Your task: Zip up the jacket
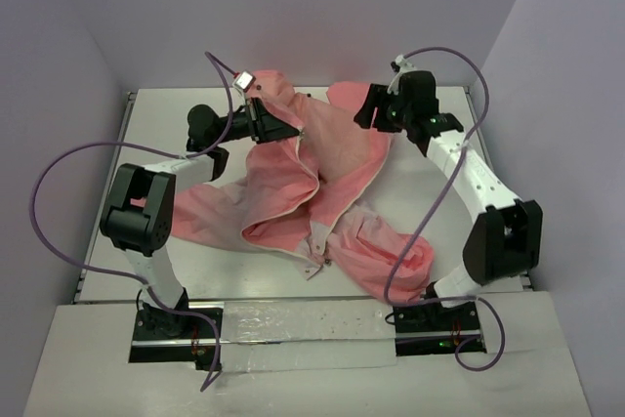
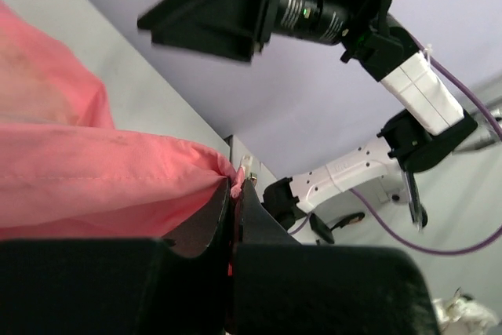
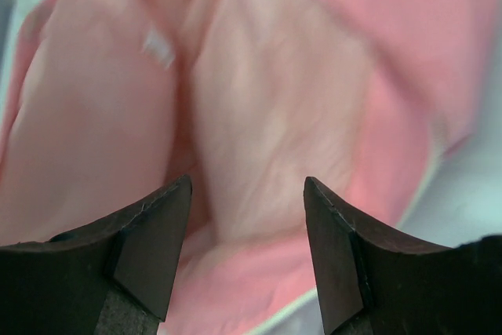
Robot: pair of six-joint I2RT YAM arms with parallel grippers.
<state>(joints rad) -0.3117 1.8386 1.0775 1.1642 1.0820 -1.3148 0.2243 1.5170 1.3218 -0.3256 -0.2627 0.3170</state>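
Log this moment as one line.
left gripper: shut on jacket edge | right gripper: open over jacket | zipper: not yet closed

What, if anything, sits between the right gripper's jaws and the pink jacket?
Nothing visible. The right gripper has its jaws open directly over the soft salmon-pink fabric jacket, with no other object between them. The left gripper is off to the side, shut on a jacket edge, clear of that path.

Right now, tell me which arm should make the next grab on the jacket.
Right, probably. The right end effector hangs open over the jacket, holding nothing, so it is free to grasp. The left end effector is shut on an edge of the fabric and looks committed as the anchor.
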